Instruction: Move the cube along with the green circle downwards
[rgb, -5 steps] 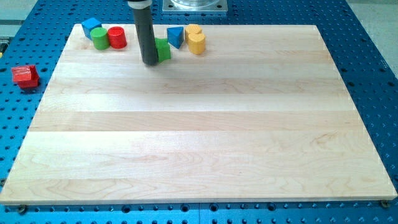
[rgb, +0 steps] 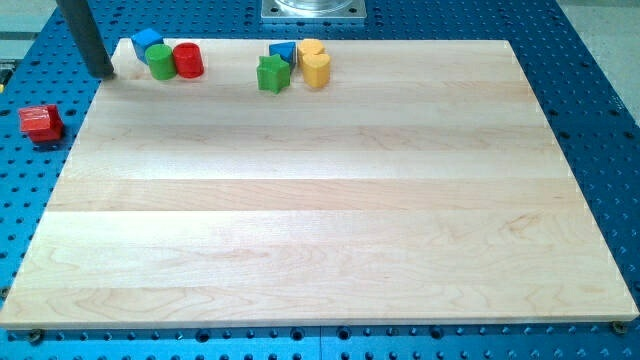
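Observation:
A blue cube (rgb: 146, 42) sits at the board's top left corner, touching a green circle block (rgb: 159, 61) just below and right of it. A red cylinder (rgb: 188, 60) stands against the green circle's right side. My tip (rgb: 101, 73) is at the view's top left, just off the board's left edge, left of the green circle and the cube and apart from them.
A green star (rgb: 272, 73), a blue triangular block (rgb: 283, 52) and two yellow blocks (rgb: 315, 63) cluster at the board's top middle. A red block (rgb: 41, 122) lies off the wooden board (rgb: 320, 200) on the blue perforated table at the view's left.
My tip has moved from beside the green star far to the left, past the cube group, to the board's left edge. The green star now shows fully. It has shifted a little up and to the right; no other block has moved.

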